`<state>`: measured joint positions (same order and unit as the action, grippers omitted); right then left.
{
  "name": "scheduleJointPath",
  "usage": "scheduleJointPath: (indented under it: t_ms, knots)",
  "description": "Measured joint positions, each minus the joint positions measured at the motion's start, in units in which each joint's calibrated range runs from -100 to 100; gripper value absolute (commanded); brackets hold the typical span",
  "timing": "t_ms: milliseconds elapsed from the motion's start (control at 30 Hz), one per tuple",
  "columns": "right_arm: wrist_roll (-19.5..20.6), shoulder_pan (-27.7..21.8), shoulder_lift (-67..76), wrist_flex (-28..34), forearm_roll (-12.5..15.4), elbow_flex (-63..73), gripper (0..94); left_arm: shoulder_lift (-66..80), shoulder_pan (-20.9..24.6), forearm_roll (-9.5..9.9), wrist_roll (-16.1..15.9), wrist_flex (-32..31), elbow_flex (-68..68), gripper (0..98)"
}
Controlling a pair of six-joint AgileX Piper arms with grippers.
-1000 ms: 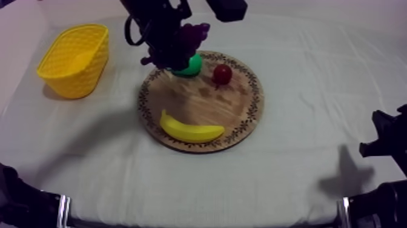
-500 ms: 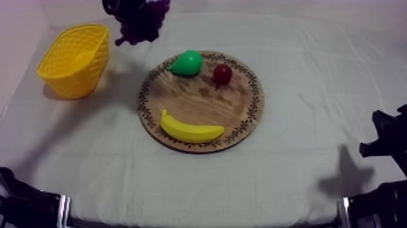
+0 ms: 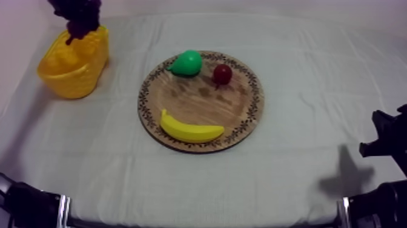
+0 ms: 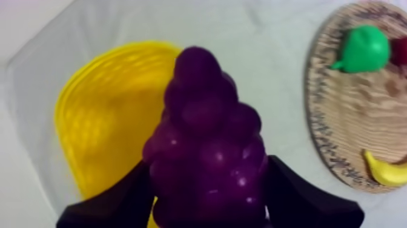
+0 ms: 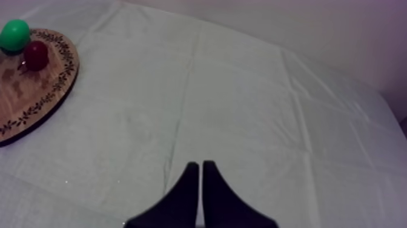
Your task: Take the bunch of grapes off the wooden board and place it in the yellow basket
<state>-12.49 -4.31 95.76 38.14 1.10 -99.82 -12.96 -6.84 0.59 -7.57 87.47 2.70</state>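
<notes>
Grey-white cloth, glossy purple bunch of grapes

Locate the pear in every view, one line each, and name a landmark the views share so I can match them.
Top view: the pear sits at the far rim of the wooden board, left of the small red fruit.
Left wrist view: the pear is on the wooden board, at the end opposite the banana.
Right wrist view: the pear is next to the small red fruit.
Shared landmark: the wooden board's patterned rim.
</notes>
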Motion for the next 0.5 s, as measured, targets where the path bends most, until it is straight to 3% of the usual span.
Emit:
scheduleJointPath:
  t_ms: [267,500]
  knots:
    - [0.0,0.0,0.0,0.0,0.0,0.0,0.3,-0.1,6.2,0.08,-0.1,0.0,-0.1,49.0]
    - [0.0,0.0,0.0,0.0,0.0,0.0,0.3,-1.2,7.2,-0.06,0.1,0.2,0.2,49.9]
